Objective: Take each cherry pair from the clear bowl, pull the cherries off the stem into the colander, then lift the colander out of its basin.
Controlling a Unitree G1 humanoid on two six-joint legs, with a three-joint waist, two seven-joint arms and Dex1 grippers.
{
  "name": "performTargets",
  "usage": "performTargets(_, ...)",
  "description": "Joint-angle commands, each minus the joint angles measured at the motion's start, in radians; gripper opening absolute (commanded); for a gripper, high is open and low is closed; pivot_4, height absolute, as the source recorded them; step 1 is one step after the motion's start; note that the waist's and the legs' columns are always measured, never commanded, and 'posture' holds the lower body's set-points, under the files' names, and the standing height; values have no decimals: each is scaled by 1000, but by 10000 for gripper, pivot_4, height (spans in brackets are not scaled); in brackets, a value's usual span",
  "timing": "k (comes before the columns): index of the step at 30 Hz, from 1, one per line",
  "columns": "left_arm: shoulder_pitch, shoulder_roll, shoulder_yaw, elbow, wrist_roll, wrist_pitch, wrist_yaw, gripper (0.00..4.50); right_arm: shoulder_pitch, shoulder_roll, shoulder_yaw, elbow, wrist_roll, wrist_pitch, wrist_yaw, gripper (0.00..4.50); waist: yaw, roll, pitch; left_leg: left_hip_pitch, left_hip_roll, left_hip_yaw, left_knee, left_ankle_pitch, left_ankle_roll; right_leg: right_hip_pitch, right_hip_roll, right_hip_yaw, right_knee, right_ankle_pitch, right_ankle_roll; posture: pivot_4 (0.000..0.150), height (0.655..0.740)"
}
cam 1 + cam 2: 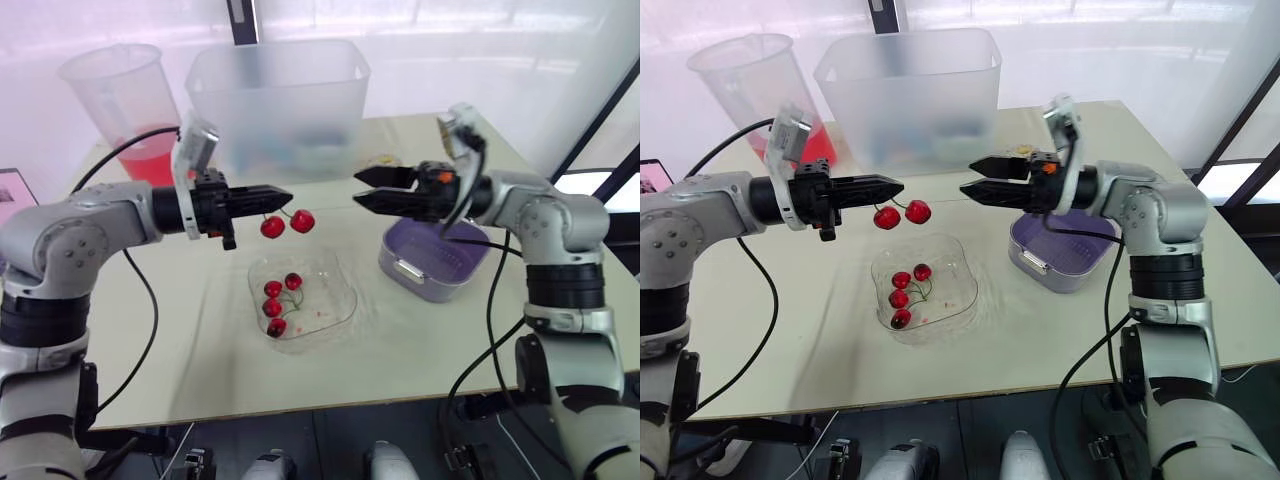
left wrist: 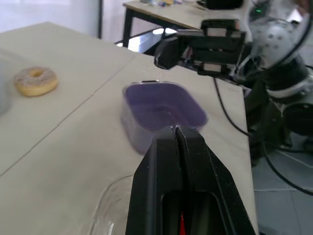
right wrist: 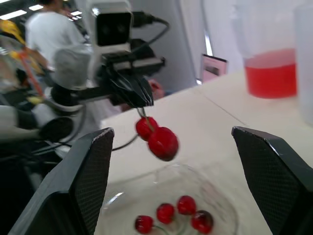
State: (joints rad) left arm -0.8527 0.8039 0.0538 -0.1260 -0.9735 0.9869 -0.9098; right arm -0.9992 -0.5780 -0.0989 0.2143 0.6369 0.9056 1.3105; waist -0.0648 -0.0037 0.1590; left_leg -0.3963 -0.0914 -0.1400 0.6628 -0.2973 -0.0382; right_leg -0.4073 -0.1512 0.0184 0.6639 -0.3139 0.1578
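Here, the left end effector (image 1: 281,196) holds a cherry pair (image 1: 302,221) by its stem, fingers pressed together on it. The fruit dangles in the air above or just behind the clear bowl (image 1: 340,303); can't tell which. Four more cherries (image 1: 273,290) lie in that bowl. Facing it, the right end effector (image 1: 359,189) is spread wide, tips near the pair but not touching. The purple colander (image 1: 450,250) sits in its basin (image 1: 425,288) on the table (image 1: 180,340), below the right arm & beside the bowl.

Main risk as it looks: the pair hangs on the bowl's side, not over the colander, so a pull made at this spot would prob. drop fruit back in the bowl or send it rolling across the table. The stem is thin & the hold on it slight, so a sideways tug could slide it out before a cherry comes free. The fruit hangs loose, so it may swing away as the right fingers close, or get squashed if they close hard. W/ both tips this near, a misjudged reach could knock them together.
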Motion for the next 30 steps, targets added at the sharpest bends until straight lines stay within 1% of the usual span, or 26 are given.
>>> performTargets(1, -39, 16, -7, -13, 5, 8, -80, 0, -21, 8, 59, -31, 6, -56, 67, 40987, -4, 0, 0, 0, 0, 0, 0, 0, 0, 0, 0, 0, 0, 0, 0, 1500, 7400)
performTargets(5, -38, -3, -9, -30, -5, 25, -102, 0, -2, 53, 124, -83, -27, -118, 38, 40987, -5, 0, 0, 0, 0, 0, 1, 0, 0, -1, 0, 0, 1, 0, 0, 1500, 7400)
performTargets(9, -36, -49, -2, -50, -13, 34, -72, 0, 18, 82, 159, -130, -20, -127, 22, 40987, -1, 0, 0, -2, 0, -2, 2, 0, 0, -1, 0, -1, 1, 0, 0, 1500, 7400)
performTargets(15, -32, -70, 16, -41, 16, 16, -40, 0, 49, 68, 204, -174, -21, -124, 40, 40987, -2, 0, 0, -3, -1, -2, 3, 0, 0, -1, 0, -1, 1, 0, 0, 1500, 7400)
performTargets(17, -31, -69, 20, -40, 12, 18, -37, 0, 54, 73, 206, -180, -19, -121, 30, 35534, -4, 0, 0, -3, 0, -2, 3, 0, 0, -2, 0, -1, 1, 0, 0, 1500, 7400)
performTargets(19, -28, -71, 22, -47, 6, 21, -33, 0, 55, 78, 204, -179, -18, -122, 22, 27944, -4, 0, 0, -3, 0, -2, 3, 0, 0, -2, 0, -1, 1, 0, 0, 1500, 7400)
performTargets(22, -25, -74, 23, -51, 1, 25, -29, 0, 55, 79, 204, -167, -26, -133, 19, 12284, -4, 0, 0, -3, 0, -2, 3, 0, 0, -2, 0, -1, 1, 0, 0, 1500, 7400)
performTargets(23, -26, -75, 24, -50, 1, 25, -30, 0, 54, 78, 205, -161, -30, -138, 19, 7496, -3, 0, 0, -3, 0, -2, 3, 0, 0, -2, 0, -1, 1, 0, 0, 1500, 7400)
performTargets(24, -27, -75, 24, -49, 1, 26, -29, 0, 53, 77, 205, -156, -33, -141, 19, 3941, -3, 0, 0, -3, 0, -2, 3, 0, 0, -2, 0, -1, 1, 0, 0, 1500, 7400)
performTargets(25, -29, -77, 26, -47, 0, 27, -28, 0, 53, 76, 207, -153, -35, -143, 20, 2490, -3, 0, 0, -3, 0, -2, 3, 0, 0, -2, 0, -1, 1, 0, 0, 1500, 7400)
performTargets(30, -37, -82, 30, -43, -2, 32, -21, 0, 62, 69, 222, -145, -53, -163, 26, 2446, -4, 0, 0, -3, 0, -2, 3, 0, 0, -2, 0, -1, 1, 0, 0, 1500, 7400)
